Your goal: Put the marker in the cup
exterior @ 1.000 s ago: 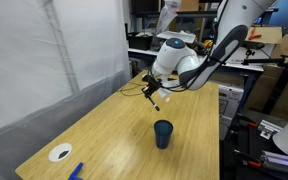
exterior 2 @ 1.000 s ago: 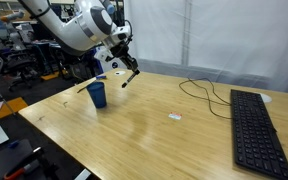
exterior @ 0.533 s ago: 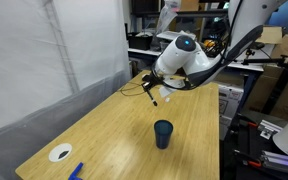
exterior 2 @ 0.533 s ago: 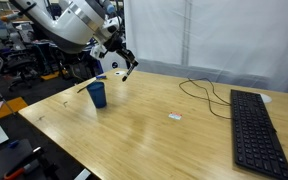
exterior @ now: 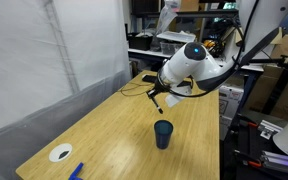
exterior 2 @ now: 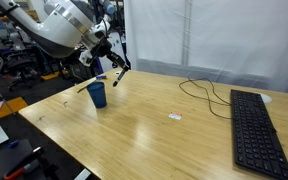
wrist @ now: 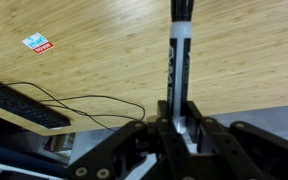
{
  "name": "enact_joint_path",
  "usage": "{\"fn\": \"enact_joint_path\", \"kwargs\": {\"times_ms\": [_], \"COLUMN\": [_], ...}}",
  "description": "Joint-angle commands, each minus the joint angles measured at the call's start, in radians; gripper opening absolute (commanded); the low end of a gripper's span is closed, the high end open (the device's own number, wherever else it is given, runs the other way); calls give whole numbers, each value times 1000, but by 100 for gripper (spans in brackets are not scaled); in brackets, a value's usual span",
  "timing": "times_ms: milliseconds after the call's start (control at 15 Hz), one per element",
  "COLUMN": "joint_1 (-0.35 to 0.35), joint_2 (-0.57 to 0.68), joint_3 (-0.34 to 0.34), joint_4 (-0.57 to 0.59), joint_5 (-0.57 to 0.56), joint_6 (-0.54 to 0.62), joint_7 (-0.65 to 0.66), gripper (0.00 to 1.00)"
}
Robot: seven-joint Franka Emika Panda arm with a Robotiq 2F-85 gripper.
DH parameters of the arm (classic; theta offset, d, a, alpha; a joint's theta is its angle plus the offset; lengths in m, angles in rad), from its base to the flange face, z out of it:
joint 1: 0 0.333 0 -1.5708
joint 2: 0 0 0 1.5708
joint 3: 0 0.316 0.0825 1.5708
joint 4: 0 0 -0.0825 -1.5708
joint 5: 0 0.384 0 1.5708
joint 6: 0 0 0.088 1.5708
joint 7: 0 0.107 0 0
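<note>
Now, at the far left of the counter (exterior: 104,125), the flat white disc (exterior: 60,153) and the bright-blue object (exterior: 76,170) lie well apart from the action and play no part in it.

Toward the middle, the dark blue cup (exterior: 163,133) stands upright. The hand (exterior: 157,98) hangs above it, closed on the marker (exterior: 159,104). The wrist view shows this plainly: the hand (wrist: 180,125) pinches the upper end of the marker (wrist: 180,55), whose free end points down at bare wood.

Over the last second the arm has swung sideways. The hand, which stood off to one side of the cup, has drifted closer, so the marker's lower end now sits almost over the rim.

Seen from the opposite side, the cup (exterior 2: 97,94) is at the left and the hand (exterior 2: 112,68) is just right of it and higher. The tilted marker (exterior 2: 117,78) is not yet over the opening. Further right lie a small sticker (exterior 2: 174,117), a loose cable (exterior 2: 199,92) and a keyboard (exterior 2: 254,125), none of them in the way.

My reading is that the carry is nearly done. What is left is a small sideways correction, a descent, then a release. The tilt could make the tip catch the rim or tip the light cup.
</note>
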Motion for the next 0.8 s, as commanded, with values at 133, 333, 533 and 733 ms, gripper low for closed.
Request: {"fn": "enact_joint_path", "kwargs": {"times_ms": [133, 333, 533, 733], "joint_1": [5, 6, 6, 95], "joint_2": [0, 0, 0, 29], "joint_3": [-10, -10, -10, -107], "joint_4": [-1, -2, -2, 36], "joint_5": [0, 0, 0, -52], "joint_6": [0, 0, 0, -3], "joint_7": [0, 0, 0, 62], "gripper": [20, 20, 5, 5]}}
